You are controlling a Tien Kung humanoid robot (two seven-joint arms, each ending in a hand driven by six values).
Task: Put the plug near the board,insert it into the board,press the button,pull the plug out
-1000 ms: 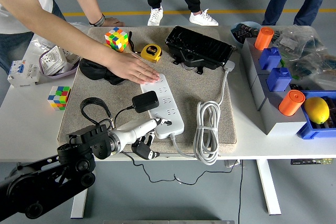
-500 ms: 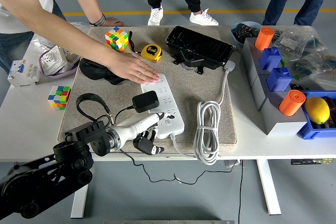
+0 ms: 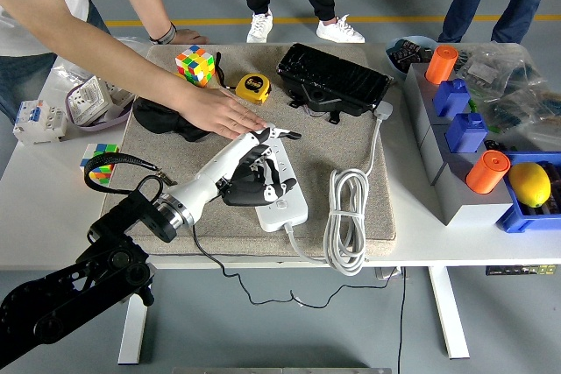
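Note:
A white power strip (image 3: 287, 205) lies on the beige mat (image 3: 166, 159), its thick white cable coiled (image 3: 347, 216) to its right. My left hand (image 3: 259, 157) reaches in from the lower left and lies over the strip's middle, covering the black plug (image 3: 237, 193). None of the plug shows under the palm, and its thin black cord (image 3: 118, 164) runs down toward the table's near edge. Whether the plug sits in a socket is hidden. A person's hand (image 3: 230, 117) rests flat on the strip's far end, just beyond my hand.
Behind the strip are a yellow tape measure (image 3: 252, 87), a Rubik's cube (image 3: 195, 65), a black pouch (image 3: 162, 117) and a black case (image 3: 333, 79). A second cube (image 3: 98, 157) lies left of the mat. Grey and blue bins (image 3: 456, 142) with orange cylinders and a lemon (image 3: 529, 183) line the right side.
My left hand has swung up from the strip's near end to its middle and now covers the plug. My arm's own cable loop shifted left. The person's hand has stayed on the far end.

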